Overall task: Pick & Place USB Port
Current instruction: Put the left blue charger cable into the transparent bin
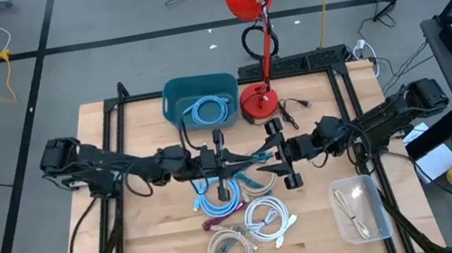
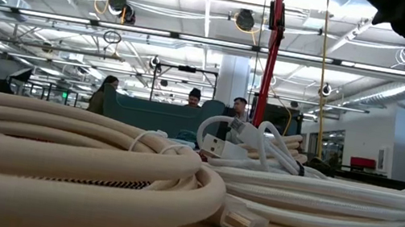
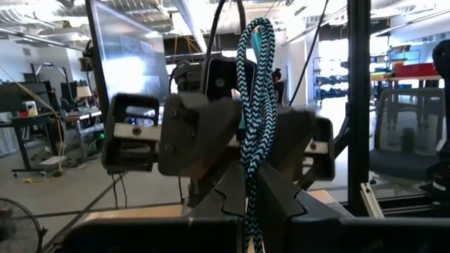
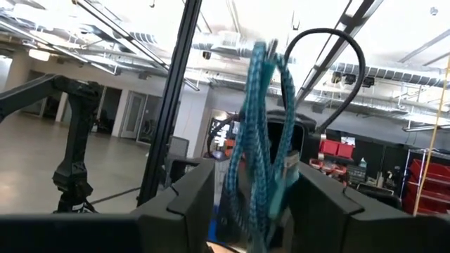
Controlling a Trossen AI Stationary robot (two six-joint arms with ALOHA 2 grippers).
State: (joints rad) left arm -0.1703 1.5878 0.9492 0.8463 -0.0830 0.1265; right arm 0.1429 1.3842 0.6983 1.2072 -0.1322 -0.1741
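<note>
both grippers meet above the table's middle: the left gripper (image 3: 247, 211) pinches and the part-open right gripper (image 4: 256, 211) straddles the teal braided cable (image 3: 254, 105), strung between them over the loose coils. the high view shows only a thin teal line; the wrist views reveal its black-and-cyan weave, looped double. white cables (image 2: 81, 159) fill the low view.

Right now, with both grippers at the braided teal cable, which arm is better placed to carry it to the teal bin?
Left, probably: the left gripper pinches the braided teal cable almost directly below the teal bin; the right gripper sits further aside.
</note>
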